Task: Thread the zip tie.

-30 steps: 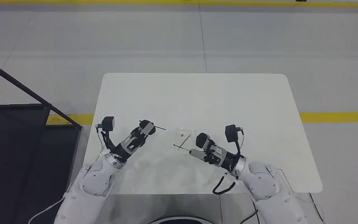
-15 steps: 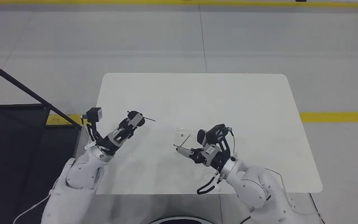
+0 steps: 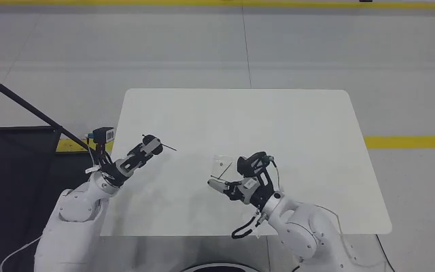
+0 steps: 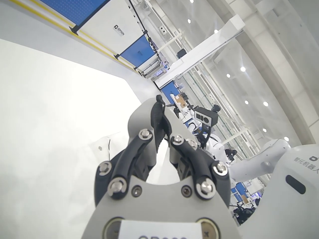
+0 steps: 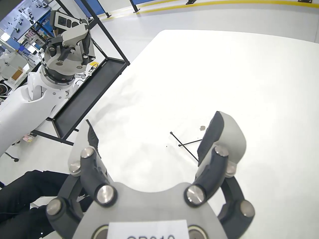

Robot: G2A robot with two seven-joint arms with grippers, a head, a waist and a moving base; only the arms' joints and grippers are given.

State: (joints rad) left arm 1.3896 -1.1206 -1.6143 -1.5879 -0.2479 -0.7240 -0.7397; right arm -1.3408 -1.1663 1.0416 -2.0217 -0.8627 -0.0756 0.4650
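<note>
Currently, one zip tie (image 3: 168,146) protrudes from the L gripper (image 3: 151,144), fingers pinched shut on it, above the table (image 3: 272,122) near its left edge. Two loose ties (image 5: 183,145) lie crossed on the table, well below the wide-open R gripper (image 5: 152,120).

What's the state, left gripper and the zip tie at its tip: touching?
Touching. Top view: the zip tie sticks out from the shut jaws of the left gripper; left wrist view shows them closed.
</note>
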